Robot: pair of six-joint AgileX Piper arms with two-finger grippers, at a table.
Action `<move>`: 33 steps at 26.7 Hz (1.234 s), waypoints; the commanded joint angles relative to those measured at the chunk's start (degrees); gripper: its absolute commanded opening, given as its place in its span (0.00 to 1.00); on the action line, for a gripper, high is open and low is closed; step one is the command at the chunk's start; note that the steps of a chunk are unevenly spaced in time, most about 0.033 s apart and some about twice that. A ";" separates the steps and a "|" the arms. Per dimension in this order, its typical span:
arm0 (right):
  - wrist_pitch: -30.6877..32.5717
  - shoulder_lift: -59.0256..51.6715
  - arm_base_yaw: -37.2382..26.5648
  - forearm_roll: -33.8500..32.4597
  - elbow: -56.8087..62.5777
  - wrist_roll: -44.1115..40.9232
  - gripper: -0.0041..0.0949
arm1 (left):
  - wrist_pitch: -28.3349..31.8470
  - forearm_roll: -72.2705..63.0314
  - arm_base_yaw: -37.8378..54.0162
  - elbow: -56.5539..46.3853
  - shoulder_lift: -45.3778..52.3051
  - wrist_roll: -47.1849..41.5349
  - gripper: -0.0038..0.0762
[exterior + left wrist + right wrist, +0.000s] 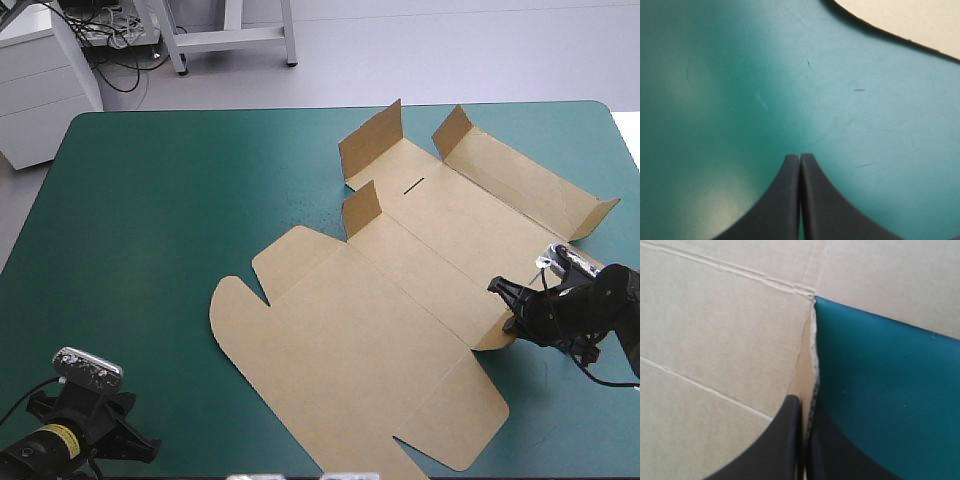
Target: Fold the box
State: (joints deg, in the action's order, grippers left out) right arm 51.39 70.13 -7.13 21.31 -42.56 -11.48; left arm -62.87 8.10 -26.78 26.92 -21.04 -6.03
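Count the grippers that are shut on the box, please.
1. The right gripper pinches the box at its right edge. The left gripper is shut over bare teal-green cover near its front left corner, apart from the box.

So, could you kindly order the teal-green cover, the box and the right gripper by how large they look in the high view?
1. teal-green cover
2. box
3. right gripper, shut on the box's edge

The tabletop [150, 220] has a teal-green cover [730, 65]. Up close, the cover has thin, light scratches [761, 101] and several small dark marks [859, 90] on it.
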 commanded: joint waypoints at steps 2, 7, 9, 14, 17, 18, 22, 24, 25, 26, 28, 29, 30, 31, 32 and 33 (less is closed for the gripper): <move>-1.44 -0.34 -0.08 -0.51 -1.31 3.33 0.02 | 2.61 -0.02 -0.22 1.18 -0.51 -0.15 0.01; -0.82 -0.34 -0.08 -0.62 -1.31 3.47 0.02 | 2.61 -0.02 -0.22 1.18 -0.51 -0.15 0.01; -0.82 -0.34 -0.08 -0.62 -1.31 3.47 0.02 | 2.61 -0.02 -0.22 1.18 -0.51 -0.15 0.01; -0.21 -0.34 -0.08 -0.62 -1.31 7.70 0.02 | 2.61 -0.02 -0.22 1.18 -0.51 -0.15 0.01; -0.11 -0.34 -0.08 -0.62 -1.44 11.48 0.02 | 2.61 -0.02 -0.22 1.18 -0.51 -0.15 0.01; -0.11 -0.34 -0.08 -0.75 -1.72 12.27 0.02 | 2.61 -0.02 -0.22 1.18 -0.51 -0.15 0.01; 1.44 -0.34 -0.08 -0.91 -5.44 16.27 0.02 | 2.61 -0.02 -0.22 1.18 -0.51 -0.15 0.01; 3.36 -0.34 -0.08 -1.49 -8.41 17.30 0.02 | 2.61 -0.02 -0.22 1.18 -0.51 -0.15 0.01; 4.48 -0.34 -0.08 -1.93 -10.28 18.40 0.02 | 2.61 -0.02 -0.22 1.18 -0.51 -0.15 0.01; 5.61 -0.34 -0.08 -2.25 -12.25 19.58 0.02 | 2.61 -0.02 -0.22 1.18 -0.51 -0.15 0.01; 7.93 -0.34 -0.08 -3.31 -16.44 22.35 0.02 | 2.61 -0.02 -0.22 1.18 -0.51 -0.15 0.01; 8.86 -0.34 -0.08 -3.61 -18.18 23.73 0.02 | 2.61 -0.02 -0.22 1.18 -0.51 -0.15 0.01; 9.73 -0.34 -0.08 -3.88 -19.90 24.90 0.02 | 2.61 -0.02 -0.22 1.18 -0.51 -0.15 0.01; 10.75 -0.34 -0.08 -4.39 -22.56 26.16 0.02 | 2.61 -0.02 -0.22 1.18 -0.51 -0.15 0.01; 11.26 -0.34 -0.08 -4.78 -24.31 26.91 0.02 | 2.61 -0.02 -0.22 1.18 -0.51 -0.15 0.01; 11.68 -0.22 -0.08 -5.12 -26.55 27.61 0.02 | 2.61 -0.02 -0.22 1.18 -0.51 -0.15 0.01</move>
State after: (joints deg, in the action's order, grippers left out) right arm 62.46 71.10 -7.13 17.16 -62.53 11.90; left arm -62.82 8.10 -26.78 26.92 -21.04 -6.03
